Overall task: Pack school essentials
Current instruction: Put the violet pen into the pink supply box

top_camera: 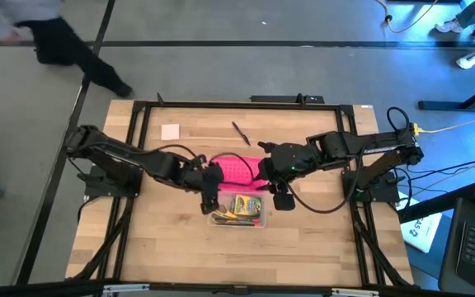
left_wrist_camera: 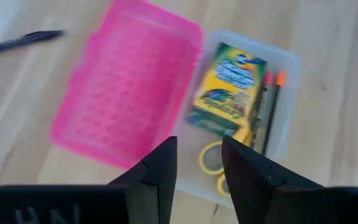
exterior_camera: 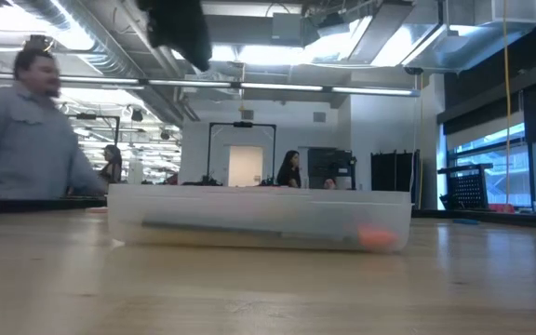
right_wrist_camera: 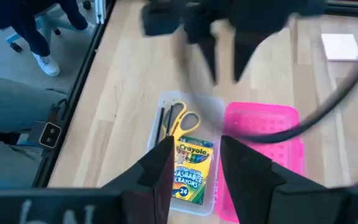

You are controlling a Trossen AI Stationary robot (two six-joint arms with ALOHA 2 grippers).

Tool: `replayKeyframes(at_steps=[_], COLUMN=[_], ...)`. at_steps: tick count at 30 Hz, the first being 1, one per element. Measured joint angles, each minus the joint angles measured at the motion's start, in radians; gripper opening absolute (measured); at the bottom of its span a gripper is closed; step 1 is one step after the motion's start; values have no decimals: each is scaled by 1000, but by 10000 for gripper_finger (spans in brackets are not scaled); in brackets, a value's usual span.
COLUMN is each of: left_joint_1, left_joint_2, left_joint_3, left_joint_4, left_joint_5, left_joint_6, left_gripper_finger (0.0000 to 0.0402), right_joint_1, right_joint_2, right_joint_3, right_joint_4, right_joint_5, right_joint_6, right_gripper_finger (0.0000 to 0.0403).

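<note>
Yellow-green crayon box (left_wrist_camera: pixel 227 87) lying flat in clear case (top_camera: pixel 239 219), label up; yellow-handled scissors (left_wrist_camera: pixel 211 163) beside one end of it, handles showing; thin dark pencils with red and orange ends (left_wrist_camera: pixel 268 106) along case's long wall. Pink lid (left_wrist_camera: pixel 129 96) flat on worktop (top_camera: pixel 163 247) touching case's far long side. Not yet packed: dark pen (top_camera: pixel 241 133) loose on worktop well beyond lid; pale pink square pad (top_camera: pixel 170 131) farther toward left rear corner. Tiny blue piece not made out.

Left gripper (top_camera: pixel 210 189) above left end of case, near lid's corner, fingers (left_wrist_camera: pixel 160 177) parted with a narrow gap, holding nothing. Right gripper (top_camera: pixel 281 198) above right part of lid, just behind case's right end, fingers parted likewise, empty. Both raised above contents; seen over case from opposite sides in wrist views.

Status, judged: mostly filled, two loose items outstanding, lid unfitted.

Hazards, judged:
- Arm collision: both grippers crowded over one small case; any simultaneous reach inward likely to clash.
- Case shift: light plastic, liable to slide if nudged by a descending finger.
- Pen pickup: thin, flat on wood; prone to roll or slip from fingers.
- Pad pickup: lying flush, little edge to catch.
</note>
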Motion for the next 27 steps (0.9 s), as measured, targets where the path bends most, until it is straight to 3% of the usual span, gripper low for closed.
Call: replayKeyframes(at_steps=[12,14,21,27], left_joint_1=[-59,-67,-80,-80], left_joint_2=[-127,-135,-137,-136], left_joint_3=[0,0,0,0], left_joint_4=[-194,-206,-247,-249], left_joint_5=[-180,-194,-202,-203], left_joint_6=[-135,-141,-155,-156], left_gripper_finger=[119,119,119,119], right_joint_1=[-26,-64,-243,-381], right_joint_2=[0,0,10,97], right_joint_3=[0,0,0,0], right_joint_4=[92,90,-31,-64], right_joint_5=[-3,16,275,252], right_joint_6=[87,130,273,215], right_gripper_finger=[133,133,133,133])
